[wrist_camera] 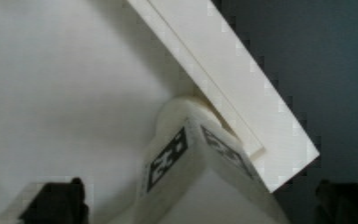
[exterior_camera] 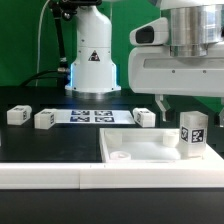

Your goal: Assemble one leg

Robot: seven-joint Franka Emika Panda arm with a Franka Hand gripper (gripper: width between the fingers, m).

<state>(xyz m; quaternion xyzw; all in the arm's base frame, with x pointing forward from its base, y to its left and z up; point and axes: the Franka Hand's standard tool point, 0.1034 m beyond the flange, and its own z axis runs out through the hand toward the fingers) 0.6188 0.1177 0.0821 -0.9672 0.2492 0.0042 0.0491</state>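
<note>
The leg (exterior_camera: 192, 131) stands on the square part (exterior_camera: 150, 148) (exterior view's right corner).

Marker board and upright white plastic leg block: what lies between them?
In the exterior view, another small white tagged block lies between marker board and leg.

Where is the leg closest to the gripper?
The leg stands upright on the exterior view's right, at the flat white part's near right corner, just below the gripper.
</note>
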